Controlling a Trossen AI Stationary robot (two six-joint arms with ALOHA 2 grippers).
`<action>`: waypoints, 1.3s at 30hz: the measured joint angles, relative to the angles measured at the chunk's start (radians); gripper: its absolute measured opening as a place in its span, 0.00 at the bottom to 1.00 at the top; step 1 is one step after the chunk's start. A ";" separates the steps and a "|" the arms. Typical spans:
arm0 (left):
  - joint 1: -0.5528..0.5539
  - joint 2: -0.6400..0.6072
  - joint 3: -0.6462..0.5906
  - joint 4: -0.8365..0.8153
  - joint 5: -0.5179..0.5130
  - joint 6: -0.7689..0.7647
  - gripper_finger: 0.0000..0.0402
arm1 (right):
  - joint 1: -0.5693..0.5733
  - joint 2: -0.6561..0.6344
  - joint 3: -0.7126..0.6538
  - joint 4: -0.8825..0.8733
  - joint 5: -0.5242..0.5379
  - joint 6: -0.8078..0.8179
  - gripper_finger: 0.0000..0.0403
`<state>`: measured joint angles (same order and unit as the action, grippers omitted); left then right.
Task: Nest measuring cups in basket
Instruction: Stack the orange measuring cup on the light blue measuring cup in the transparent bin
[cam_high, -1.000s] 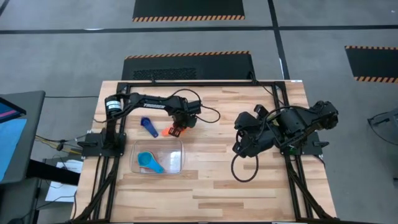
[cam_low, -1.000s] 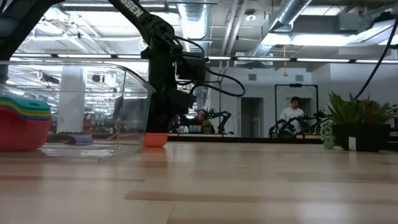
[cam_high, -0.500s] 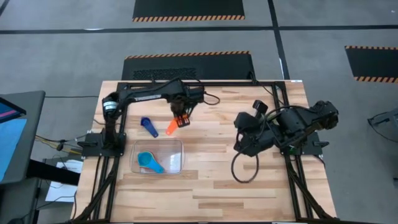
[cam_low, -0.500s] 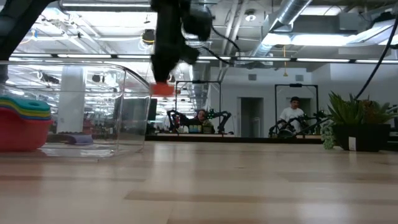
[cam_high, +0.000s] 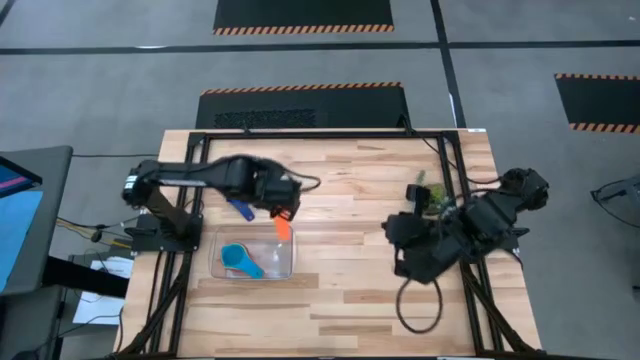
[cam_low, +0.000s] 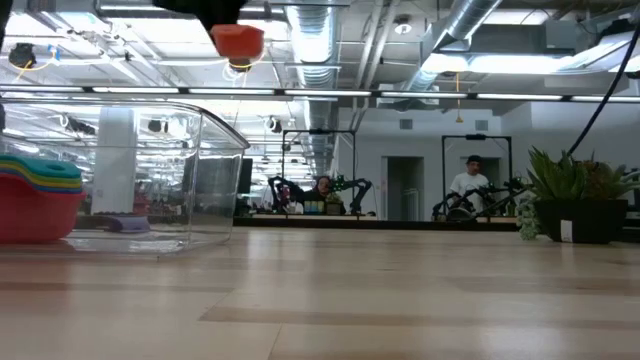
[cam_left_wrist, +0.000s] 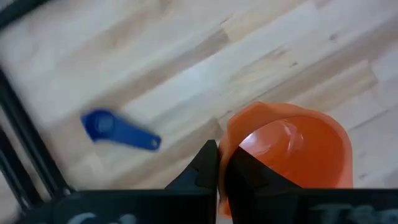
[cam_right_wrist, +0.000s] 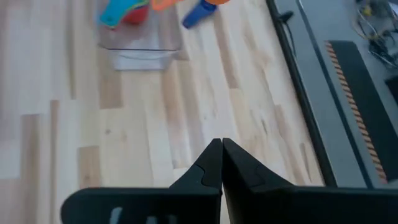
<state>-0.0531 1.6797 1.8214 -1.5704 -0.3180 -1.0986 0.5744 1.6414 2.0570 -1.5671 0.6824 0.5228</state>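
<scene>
Change: now that the left gripper (cam_high: 281, 211) has clamped on the orange cup's (cam_high: 283, 226) rim, the cup is off the wood and up in the air — a second ago it sat on the table just beyond the basket's far wall, at about twelve o'clock from it.
Lift: in the low view the orange cup (cam_low: 238, 40) hangs high above the basket's rim, well clear of the wall.
Carry: from above, the cup has swung in over the basket's (cam_high: 285, 262) far edge, toward its one o'clock corner — I'd say the drop into the stack is the next thing coming.
Left jaws: pinched narrow on the cup's rim, bowl (cam_left_wrist: 292, 149) jutting out past the fingers.
Right gripper (cam_high: 403, 262): parked at three o'clock on the table, well away from the basket, jaws pressed together on nothing; that arm has shifted a little nearer the front edge.
Basket contents: a nested stack (cam_low: 38, 200) — red at the bottom, then yellow, green and a light blue on top, handle pointing to about four o'clock.
Still outside: one dark blue cup (cam_high: 240, 208) on the wood, at eleven o'clock from the basket.
Meaning: orange next, dark blue left to fetch.
</scene>
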 joint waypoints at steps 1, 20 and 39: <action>-0.024 -0.011 -0.019 0.000 -0.009 -0.068 0.00 | 0.016 -0.001 0.000 0.006 0.000 0.000 0.06; -0.390 -0.144 -0.375 0.000 0.162 -0.962 0.00 | 0.193 0.000 0.000 0.023 0.024 0.103 0.04; -0.415 -0.141 -0.561 -0.001 0.290 -1.173 0.00 | 0.275 -0.012 -0.020 -0.004 0.024 -0.140 0.04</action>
<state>-0.4679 1.5391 1.2600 -1.5714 -0.0279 -2.2715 0.8493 1.6295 2.0369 -1.5712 0.7061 0.3832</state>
